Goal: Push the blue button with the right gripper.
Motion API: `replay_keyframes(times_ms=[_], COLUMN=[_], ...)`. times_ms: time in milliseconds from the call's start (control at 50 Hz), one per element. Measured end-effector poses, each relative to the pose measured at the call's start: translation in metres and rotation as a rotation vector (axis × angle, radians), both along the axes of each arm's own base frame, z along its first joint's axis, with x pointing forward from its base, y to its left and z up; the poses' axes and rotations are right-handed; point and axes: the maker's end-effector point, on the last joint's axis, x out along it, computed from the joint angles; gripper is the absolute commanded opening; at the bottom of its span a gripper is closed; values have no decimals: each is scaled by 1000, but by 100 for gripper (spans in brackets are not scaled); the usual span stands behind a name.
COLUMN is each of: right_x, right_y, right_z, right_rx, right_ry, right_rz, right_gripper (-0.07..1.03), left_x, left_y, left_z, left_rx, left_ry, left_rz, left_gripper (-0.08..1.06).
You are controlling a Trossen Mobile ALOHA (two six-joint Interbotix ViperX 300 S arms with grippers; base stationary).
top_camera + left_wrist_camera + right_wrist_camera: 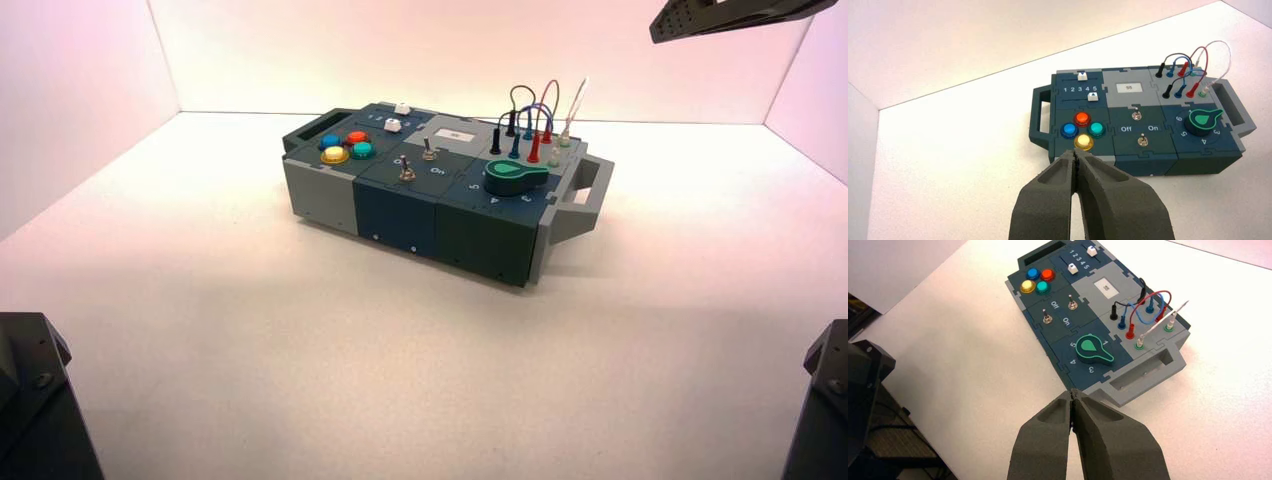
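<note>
The blue button (pixel 329 141) sits at the left end of the box (pixel 400 205), in a cluster with a red (pixel 357 137), a yellow (pixel 335 154) and a teal-green button (pixel 362 150). It also shows in the right wrist view (pixel 1033 273) and in the left wrist view (pixel 1069 130). My right gripper (pixel 1072 394) is shut and empty, held high off the box's handle end near the green knob (pixel 1093 350), far from the buttons. Only its perforated plate (pixel 735 15) shows in the high view. My left gripper (pixel 1076 155) is shut and empty, parked in front of the box.
The box also bears two white sliders (pixel 1082 76), a small display (pixel 1128 87), two toggle switches (pixel 1136 115) between "Off" and "On", and plug leads (pixel 530 125) standing up at the right rear. Grey handles (pixel 590 195) jut from its ends. White walls enclose the table.
</note>
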Motion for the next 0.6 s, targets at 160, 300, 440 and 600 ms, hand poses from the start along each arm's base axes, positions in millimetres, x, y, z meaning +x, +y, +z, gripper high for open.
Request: replay_keyframes(times_ms=[160, 300, 440, 600], right_x=[0, 0, 0, 0], right_y=[0, 0, 0, 0], right_z=[1, 0, 1, 1], right_rx=[2, 0, 1, 1], right_ry=[-2, 0, -1, -1], right_rz=[0, -2, 0, 0], right_gripper=[-2, -2, -2, -2], left_x=[0, 0, 0, 2], left_y=[0, 0, 0, 1], left_z=[0, 0, 0, -2], left_rx=[-1, -1, -1, 2], left_ry=[-1, 1, 1, 9], left_rz=[0, 1, 1, 9], left_gripper=[-3, -3, -3, -3])
